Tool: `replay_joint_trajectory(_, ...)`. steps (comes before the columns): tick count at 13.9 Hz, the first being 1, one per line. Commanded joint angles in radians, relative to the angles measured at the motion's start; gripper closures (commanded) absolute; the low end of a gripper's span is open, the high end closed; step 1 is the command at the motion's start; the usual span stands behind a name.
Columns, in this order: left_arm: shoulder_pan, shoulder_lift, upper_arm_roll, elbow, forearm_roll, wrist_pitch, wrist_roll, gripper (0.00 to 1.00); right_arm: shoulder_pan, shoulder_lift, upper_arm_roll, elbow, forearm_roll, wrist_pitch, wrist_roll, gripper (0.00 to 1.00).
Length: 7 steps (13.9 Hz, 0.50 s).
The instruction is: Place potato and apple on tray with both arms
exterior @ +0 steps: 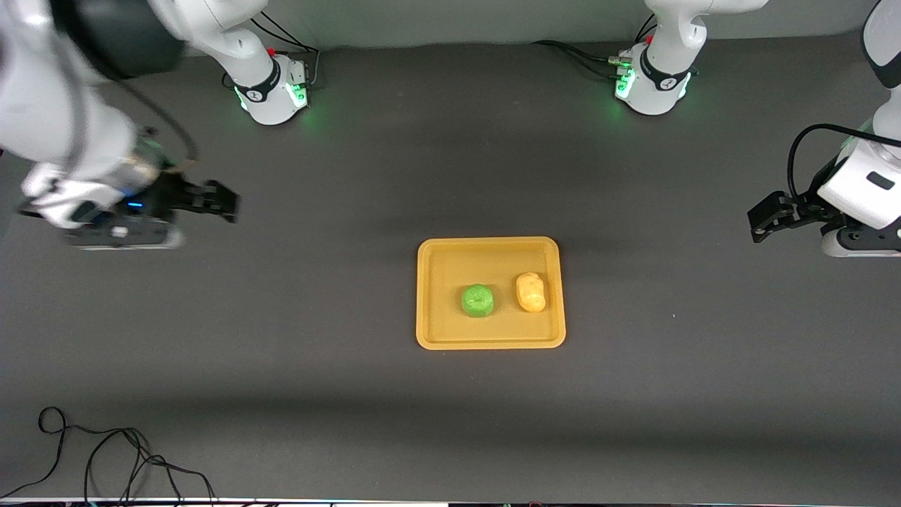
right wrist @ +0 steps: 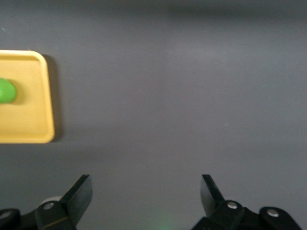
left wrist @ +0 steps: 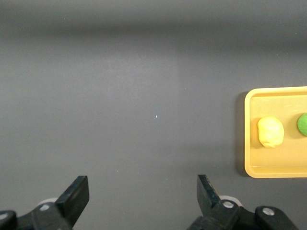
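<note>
The yellow-orange tray (exterior: 436, 331) lies at the table's middle. The green apple (exterior: 477, 300) and the yellow potato (exterior: 531, 291) lie side by side in it, the potato toward the left arm's end. The left wrist view shows the tray (left wrist: 273, 168), the potato (left wrist: 270, 132) and the apple (left wrist: 302, 123). The right wrist view shows the tray (right wrist: 33, 129) and the apple (right wrist: 6, 91). My left gripper (exterior: 764, 220) (left wrist: 143, 194) is open and empty above the bare table at its own end. My right gripper (exterior: 222, 201) (right wrist: 146, 194) is open and empty above the table at its end.
A loose black cable (exterior: 105, 458) lies at the table's near corner toward the right arm's end. The two arm bases (exterior: 278, 88) (exterior: 651, 84) glow green along the table's edge farthest from the front camera. The table is dark grey.
</note>
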<state>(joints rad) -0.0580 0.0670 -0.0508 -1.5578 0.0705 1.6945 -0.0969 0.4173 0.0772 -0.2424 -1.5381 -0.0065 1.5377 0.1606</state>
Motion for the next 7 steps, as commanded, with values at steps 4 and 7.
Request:
replay_joint_trajectory(4,-0.006,0.001,-0.001,0.022,0.012,-0.029,-0.017,0.00,-0.401,-0.079,0.185,-0.099,-0.007,0.050,-0.245,0.00)
replay_joint_trajectory(7,-0.006,0.001,-0.003,0.022,0.000,-0.027,-0.015,0.00,-0.476,-0.079,0.230,-0.083,-0.009,0.050,-0.243,0.00)
